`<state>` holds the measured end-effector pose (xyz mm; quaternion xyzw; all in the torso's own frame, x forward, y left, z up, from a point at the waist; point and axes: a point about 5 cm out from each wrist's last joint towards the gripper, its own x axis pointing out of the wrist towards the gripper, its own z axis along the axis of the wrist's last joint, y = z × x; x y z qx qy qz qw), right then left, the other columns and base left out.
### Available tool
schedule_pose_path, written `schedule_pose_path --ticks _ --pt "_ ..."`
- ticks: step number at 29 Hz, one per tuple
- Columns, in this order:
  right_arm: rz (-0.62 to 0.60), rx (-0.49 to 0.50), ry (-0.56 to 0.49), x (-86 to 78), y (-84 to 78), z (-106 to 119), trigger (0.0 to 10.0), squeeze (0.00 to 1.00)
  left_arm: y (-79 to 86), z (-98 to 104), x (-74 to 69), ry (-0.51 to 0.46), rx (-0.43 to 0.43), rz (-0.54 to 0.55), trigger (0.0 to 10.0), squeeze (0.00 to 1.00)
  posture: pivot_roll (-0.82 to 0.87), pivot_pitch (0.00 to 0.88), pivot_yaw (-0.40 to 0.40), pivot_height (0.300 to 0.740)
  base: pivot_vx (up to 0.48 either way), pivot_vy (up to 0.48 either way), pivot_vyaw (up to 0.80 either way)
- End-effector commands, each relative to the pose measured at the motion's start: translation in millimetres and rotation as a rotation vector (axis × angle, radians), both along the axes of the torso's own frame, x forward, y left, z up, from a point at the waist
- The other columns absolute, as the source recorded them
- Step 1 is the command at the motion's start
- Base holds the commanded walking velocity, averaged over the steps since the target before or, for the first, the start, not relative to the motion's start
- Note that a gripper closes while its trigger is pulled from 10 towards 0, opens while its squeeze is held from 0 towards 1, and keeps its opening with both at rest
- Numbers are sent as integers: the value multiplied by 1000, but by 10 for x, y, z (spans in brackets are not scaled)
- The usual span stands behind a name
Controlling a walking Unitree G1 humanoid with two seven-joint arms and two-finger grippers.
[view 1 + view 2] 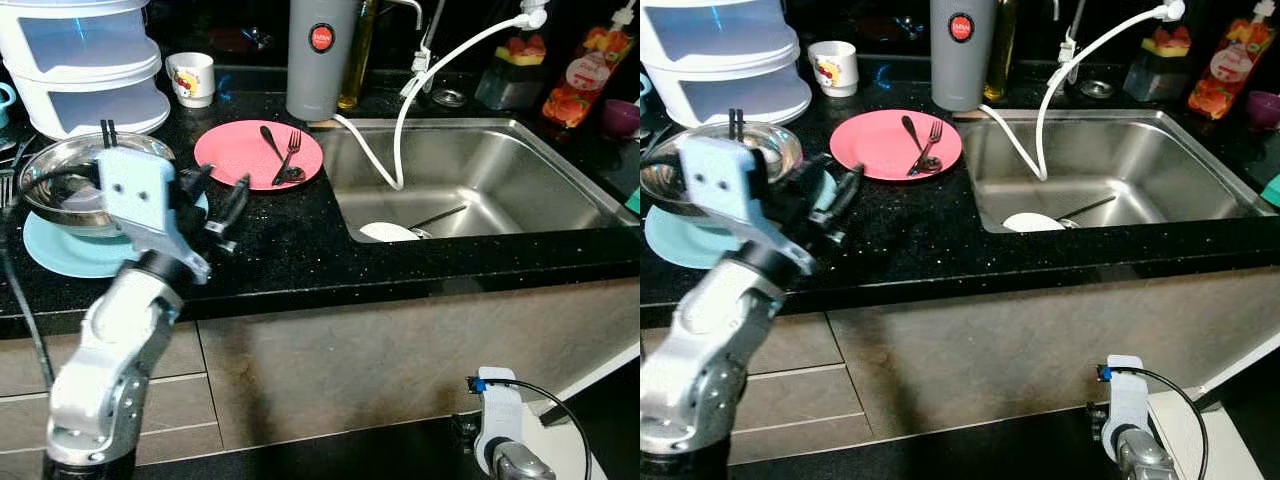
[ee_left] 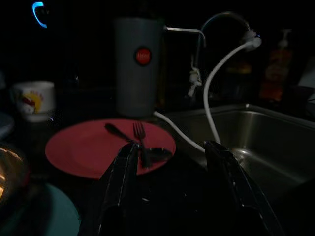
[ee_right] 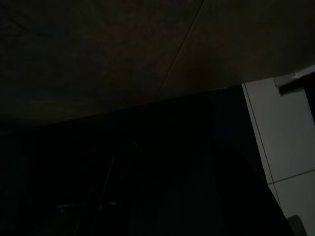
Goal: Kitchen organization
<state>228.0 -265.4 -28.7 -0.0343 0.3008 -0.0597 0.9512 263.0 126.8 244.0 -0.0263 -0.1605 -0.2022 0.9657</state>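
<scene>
Currently the left end effector (image 1: 222, 205) hovers over the black bench (image 1: 290, 240), fingers apart, gripping nothing. The pink plate (image 1: 240, 155) lies just ahead of it, nearer the sink (image 1: 560, 195), carrying a fork (image 1: 288, 155) and a dark spoon (image 1: 275, 148) crossed on it. Just behind the left end effector, a steel bowl (image 1: 60, 170) sits on a teal plate (image 1: 60, 255). The right end effector hangs low by the cabinet front; finger state cannot be told.

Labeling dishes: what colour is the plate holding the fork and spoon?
Pink plate; clearest in the left eye view.
</scene>
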Motion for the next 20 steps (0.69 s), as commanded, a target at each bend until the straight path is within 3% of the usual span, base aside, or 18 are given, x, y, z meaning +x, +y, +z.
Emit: schedule_pose_path --ticks 1,7,16,20 --pt "-9 -1 19 -38 -14 -28 10000 0 -91 -93 5 39 -1 -1 10000 0 94 43 -40 740 0 0 0" --pt "-7 -3 26 -48 -15 -38 10000 0 -158 -172 47 73 -11 56 10000 0 95 38 -43 740 0 -191 0" --pt "2 -6 31 -52 -7 -44 10000 0 1 -159 108 63 11 136 10000 0 99 35 -41 740 0 -462 0" --pt "3 -6 32 -53 -6 -45 10000 0 48 -141 127 58 6 161 10000 0 98 36 -39 740 0 0 0"
